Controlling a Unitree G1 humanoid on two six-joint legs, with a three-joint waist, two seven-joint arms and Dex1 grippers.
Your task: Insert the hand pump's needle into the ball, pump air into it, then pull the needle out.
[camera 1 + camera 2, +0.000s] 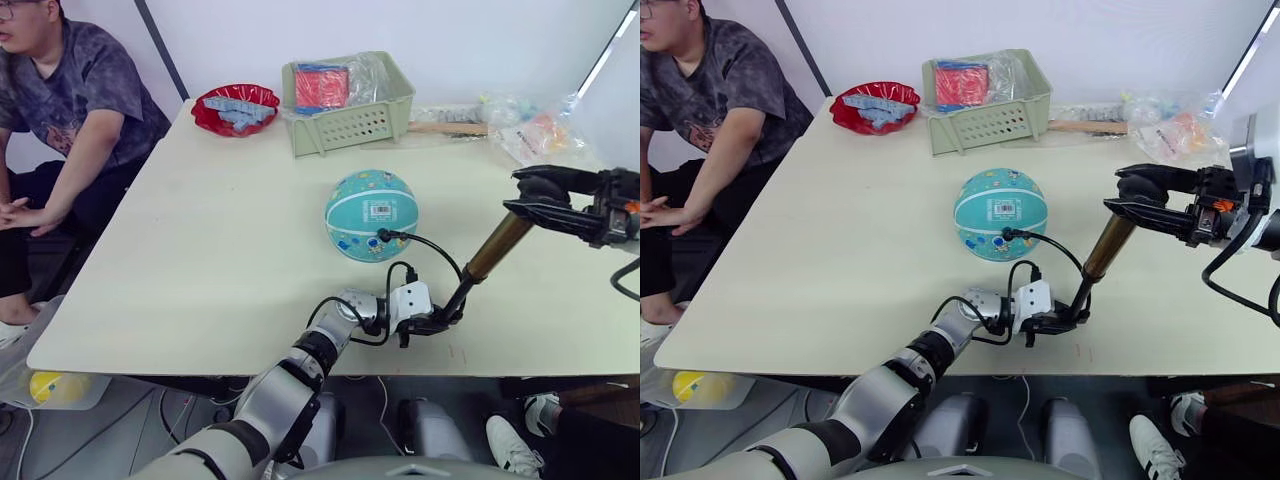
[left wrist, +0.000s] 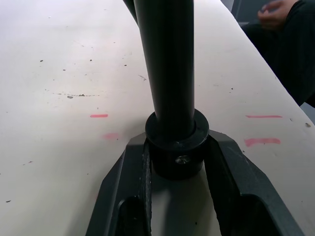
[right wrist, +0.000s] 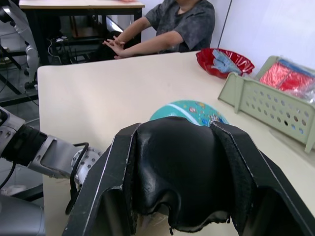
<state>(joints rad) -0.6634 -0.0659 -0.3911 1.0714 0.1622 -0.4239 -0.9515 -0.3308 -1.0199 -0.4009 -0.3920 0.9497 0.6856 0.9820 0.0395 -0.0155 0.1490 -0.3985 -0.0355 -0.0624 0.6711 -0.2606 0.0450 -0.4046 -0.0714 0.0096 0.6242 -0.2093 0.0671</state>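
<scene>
Nearest the camera: left gripper (image 1: 437, 322), low over the near edge of the table (image 1: 200, 250), clenched on the black base end of the hand pump (image 1: 487, 258). In the left wrist view, black pump end (image 2: 176, 147) wedged between the two fingers (image 2: 127, 187), just above the tabletop. Pump tilted, rising from the left gripper up and to the right. Gold cylinder in its upper part. Right gripper (image 1: 535, 200) at the top, clamped around the black handle (image 3: 177, 167), well above the table. Thin black hose (image 1: 425, 245) arching from beside the left gripper to the ball (image 1: 371, 215); black fitting (image 1: 383, 236) touching the ball's lower front, just under the white barcode label; needle itself too small to tell. Ball resting mid-table, just beyond the left gripper and left of the right one. Further back: green basket (image 1: 350, 125), red bowl (image 1: 236, 108), plastic bags (image 1: 535, 130). Seated person (image 1: 60, 100) at the table's left side.
</scene>
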